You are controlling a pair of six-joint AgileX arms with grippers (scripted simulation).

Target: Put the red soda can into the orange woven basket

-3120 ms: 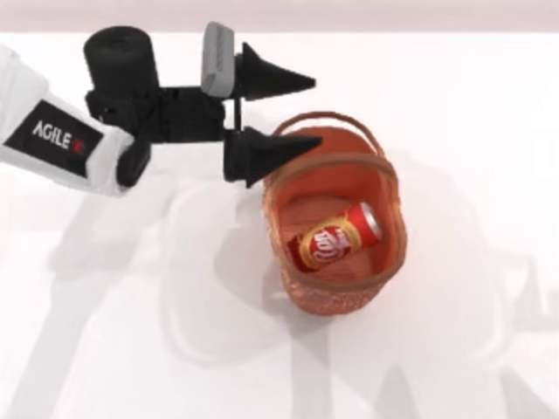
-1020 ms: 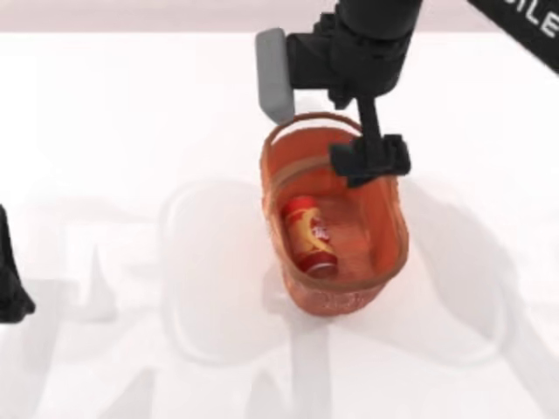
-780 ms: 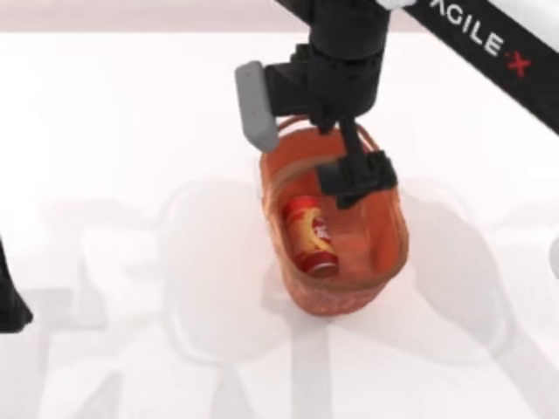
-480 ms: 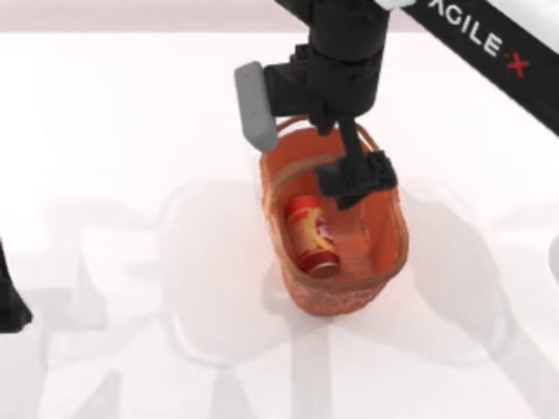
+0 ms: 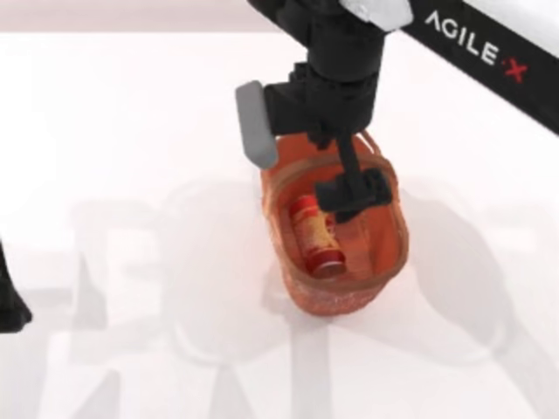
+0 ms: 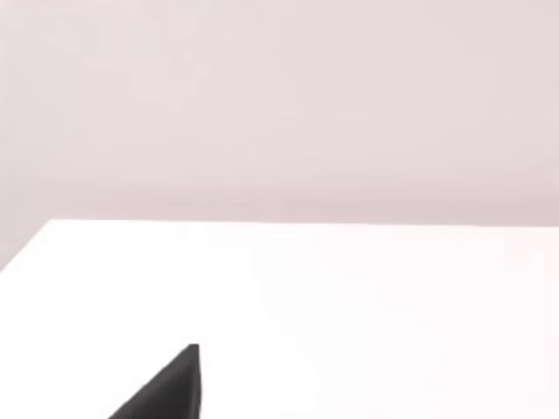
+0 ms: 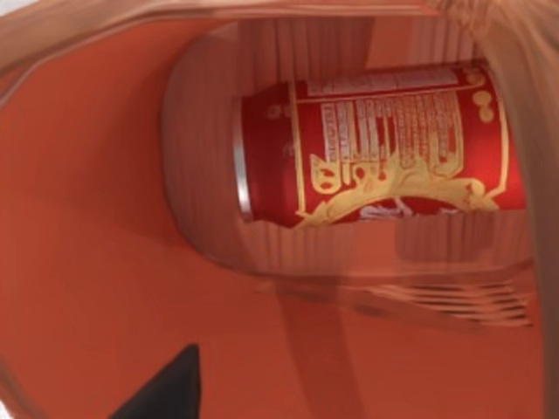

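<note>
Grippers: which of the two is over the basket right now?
The right gripper, hanging above the orange woven basket beside the red soda can lying inside. The left gripper sits parked at the table's left edge.

The orange woven basket [image 5: 384, 262] is placed on the table [image 5: 131, 175], a little right of its middle. The red soda can [image 5: 316, 236] is laid on its side inside the basket, on the bottom, close to the basket's left wall. The right gripper [image 5: 351, 192] is held over the far half of the basket, just beside the can's far end. The left arm [image 5: 10, 301] is found well apart from the basket, at the table's left edge.
</note>
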